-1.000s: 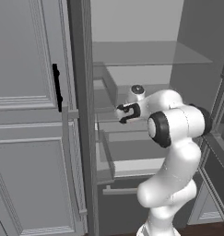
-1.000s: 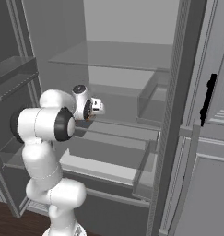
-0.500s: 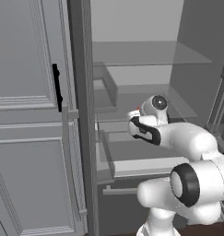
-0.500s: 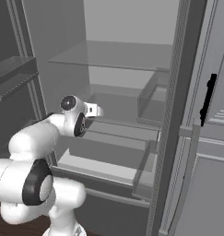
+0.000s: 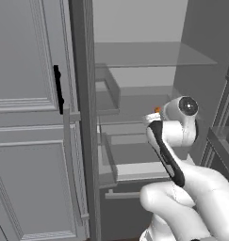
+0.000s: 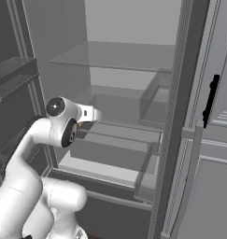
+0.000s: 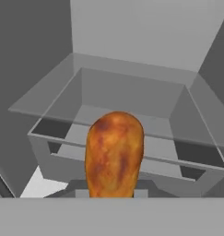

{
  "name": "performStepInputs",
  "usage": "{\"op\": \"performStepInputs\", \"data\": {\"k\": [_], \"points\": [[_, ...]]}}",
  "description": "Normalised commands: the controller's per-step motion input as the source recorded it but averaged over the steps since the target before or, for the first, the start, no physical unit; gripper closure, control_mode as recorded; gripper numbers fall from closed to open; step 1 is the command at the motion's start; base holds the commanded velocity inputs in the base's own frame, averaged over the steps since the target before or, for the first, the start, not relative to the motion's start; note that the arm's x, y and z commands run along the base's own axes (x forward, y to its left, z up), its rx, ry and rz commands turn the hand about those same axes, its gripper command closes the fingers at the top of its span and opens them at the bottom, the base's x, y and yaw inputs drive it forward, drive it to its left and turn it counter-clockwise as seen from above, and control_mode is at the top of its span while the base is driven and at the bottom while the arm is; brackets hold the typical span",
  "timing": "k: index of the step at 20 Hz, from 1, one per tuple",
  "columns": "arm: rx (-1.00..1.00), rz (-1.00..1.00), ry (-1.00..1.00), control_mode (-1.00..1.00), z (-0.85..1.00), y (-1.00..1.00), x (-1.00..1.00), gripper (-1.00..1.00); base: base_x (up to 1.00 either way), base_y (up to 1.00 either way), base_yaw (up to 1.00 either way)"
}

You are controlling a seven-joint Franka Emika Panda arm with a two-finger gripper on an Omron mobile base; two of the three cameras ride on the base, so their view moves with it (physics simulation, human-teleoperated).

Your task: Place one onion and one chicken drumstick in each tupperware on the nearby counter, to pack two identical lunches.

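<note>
My gripper (image 5: 154, 115) hangs in front of the open fridge at the height of the middle shelf, shut on a chicken drumstick. The chicken drumstick (image 7: 114, 154) is a smooth orange-brown club that rises from the bottom middle of the hand view between the fingertips. From the base views just a small orange bit of the drumstick (image 5: 157, 109) (image 6: 79, 125) peeks out beside the white hand. The onion, the tupperware and the counter are out of view.
A clear fridge drawer (image 7: 127, 115) lies straight ahead of the hand, under a glass shelf (image 5: 149, 54). Lower pull-out drawers (image 6: 110, 154) jut toward me. A grey cabinet door with a black handle (image 5: 58, 89) (image 6: 209, 100) flanks the fridge. Door bins (image 6: 14, 77) stand alongside.
The arm has folded, its elbow dropping low toward the base. The hand, still holding the drumstick, has drawn back from the fridge, rightward in the left base view.
</note>
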Motion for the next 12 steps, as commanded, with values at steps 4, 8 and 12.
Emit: {"op": "performStepInputs", "data": {"k": [4, 8, 12], "points": [[0.0, 0.0, 0.0, -1.0, 0.0, -0.01, -1.0, 1.0, 0.0, 0.0, 0.0], [0.0, 0.0, 0.0, -1.0, 0.0, 0.0, -1.0, 1.0, 0.0, 0.0, 0.0], [-0.01, 0.0, 0.02, 1.0, 0.0, 0.0, -0.5, 1.0, -0.5, 0.0, 0.0]]}}
